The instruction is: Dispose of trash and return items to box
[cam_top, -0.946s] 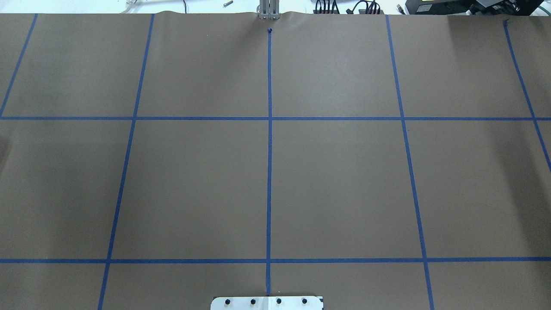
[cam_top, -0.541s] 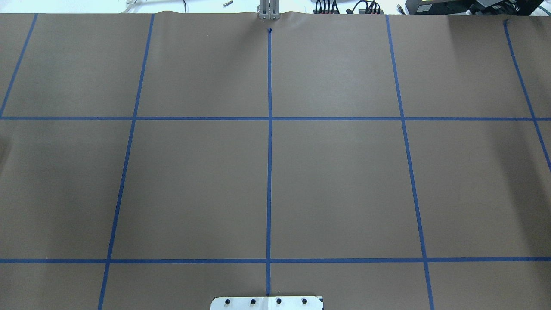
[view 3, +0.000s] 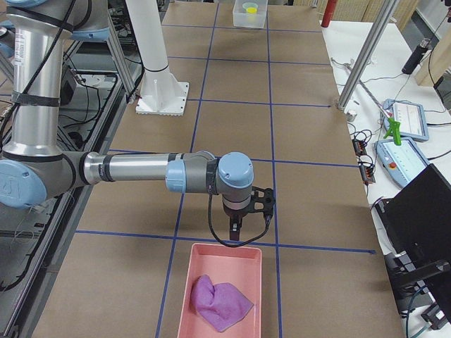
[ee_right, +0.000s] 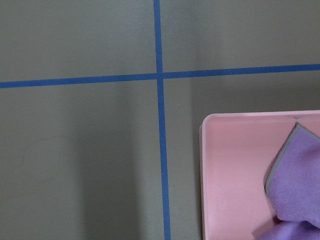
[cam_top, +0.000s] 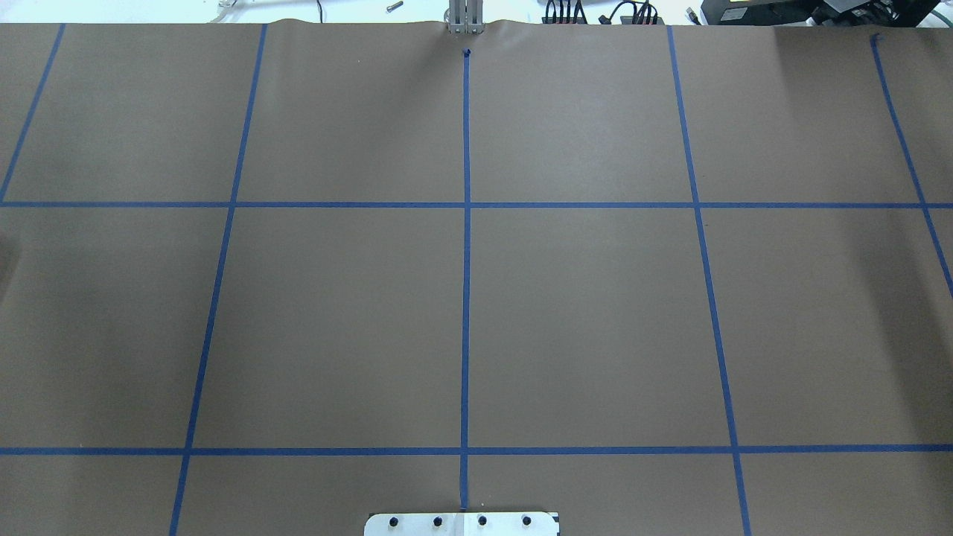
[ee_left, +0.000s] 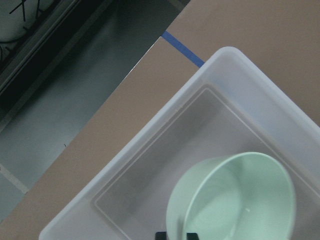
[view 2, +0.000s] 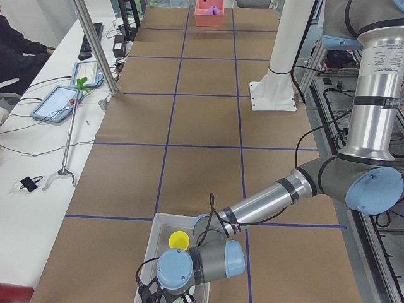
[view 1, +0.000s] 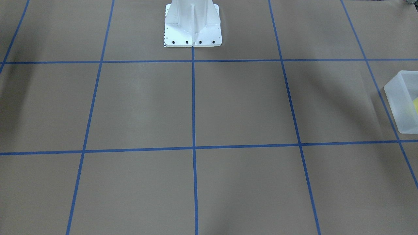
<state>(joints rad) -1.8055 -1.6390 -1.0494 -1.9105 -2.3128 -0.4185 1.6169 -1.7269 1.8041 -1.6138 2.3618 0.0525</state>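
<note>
Left gripper (ee_left: 176, 235): only two dark tips show, at the 6 o'clock edge of the wrist view. They stand close together, one each side of the bowl's near wall, opening.
Bowl (ee_left: 240, 200): mint green, mouth up and tilted, within the bin's outline at 5 o'clock in the wrist view. Contact with the bin floor not determinable.
Cup (view 2: 178, 240): yellow, inside the bin.
Bin (ee_left: 150, 132): frosted white, on brown paper at the table's left end.
Right gripper (view 3: 236, 227): points down at 12 o'clock of the pink tray (view 3: 224, 247), just off its rim. Finger opening cannot be told.
Purple cloth (view 3: 220, 303): crumpled in the tray.
</note>
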